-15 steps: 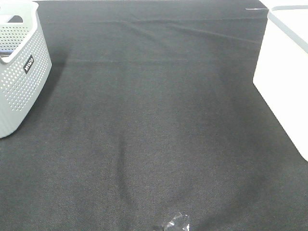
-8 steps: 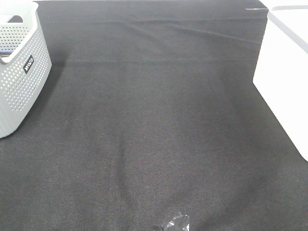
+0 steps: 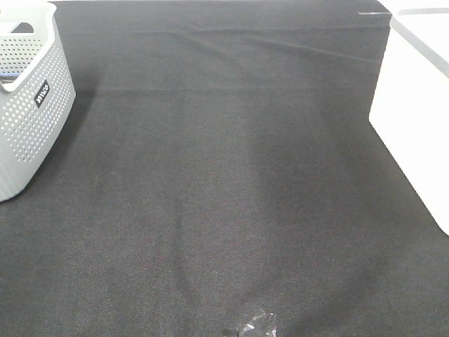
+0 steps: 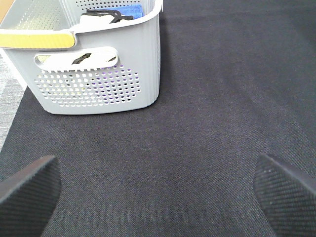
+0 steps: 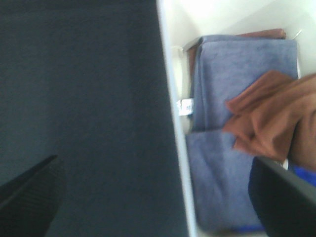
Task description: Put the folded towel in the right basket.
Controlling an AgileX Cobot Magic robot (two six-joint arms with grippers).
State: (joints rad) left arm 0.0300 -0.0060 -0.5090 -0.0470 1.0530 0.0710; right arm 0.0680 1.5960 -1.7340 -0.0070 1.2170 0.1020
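Already, a brown towel (image 5: pixel 274 118) is lying inside the right basket (image 5: pixel 174 113), loosely bunched on top of flat blue-grey towels (image 5: pixel 232 89), so I am judging the placement itself as done. It is sitting crumpled rather than neatly squared, and I cannot tell from my right wrist view whether it is the exact folded one named in the task.

My right gripper (image 5: pixel 158 197) is hanging with its jaws spread wide apart and nothing between them, straddling the basket's white rim. My left gripper (image 4: pixel 158 192) is likewise gaping and empty over the black cloth (image 3: pixel 224 182), with the perforated grey basket (image 4: pixel 98 74) at about eleven o'clock from it.

From the high camera, the cloth is showing bare, the grey basket at ten o'clock and the white one at three o'clock. What remains, I am thinking, is only pulling my arms clear.
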